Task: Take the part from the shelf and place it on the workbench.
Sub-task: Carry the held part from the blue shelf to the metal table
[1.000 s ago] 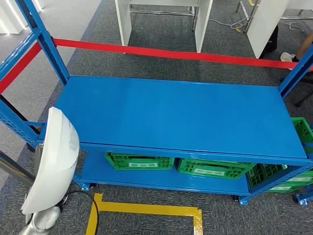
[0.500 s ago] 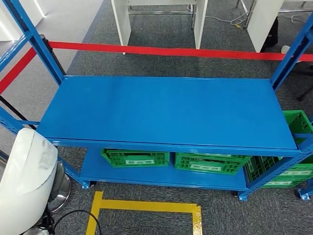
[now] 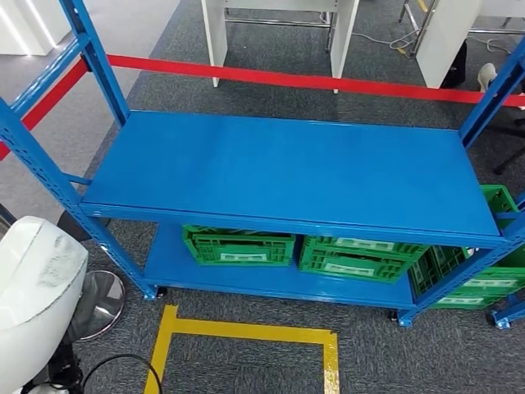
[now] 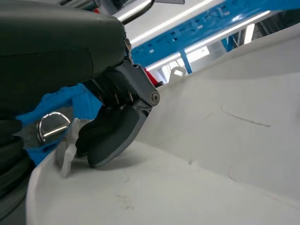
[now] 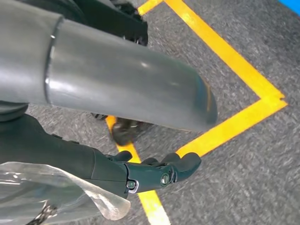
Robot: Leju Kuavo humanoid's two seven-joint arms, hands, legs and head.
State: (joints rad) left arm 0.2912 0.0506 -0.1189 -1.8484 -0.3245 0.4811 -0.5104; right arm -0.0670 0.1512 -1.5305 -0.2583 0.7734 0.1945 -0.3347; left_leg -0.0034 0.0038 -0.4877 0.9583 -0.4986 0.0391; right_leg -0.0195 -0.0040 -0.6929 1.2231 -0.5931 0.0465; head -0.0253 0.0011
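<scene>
A large white curved part (image 3: 37, 287) fills the lower left corner of the head view, in front of the blue shelf (image 3: 297, 172), whose top board is bare. In the left wrist view my left hand (image 4: 113, 126) grips this white part (image 4: 212, 140), dark fingers curled against its surface. My right hand (image 5: 155, 171) hangs over the carpet with its fingers stretched out and nothing in them.
Green crates (image 3: 238, 246) (image 3: 359, 258) stand on the lower shelf board, with more at the right end (image 3: 477, 283). Yellow floor tape (image 3: 248, 332) marks a box before the shelf. Behind it run a red barrier tape (image 3: 297, 80) and white table legs (image 3: 213, 37). A round metal base (image 3: 99, 300) sits at the left.
The camera has shifted, so the shelf sits a little differently in the picture. The white part has dropped from upright at the left edge into the lower left corner.
</scene>
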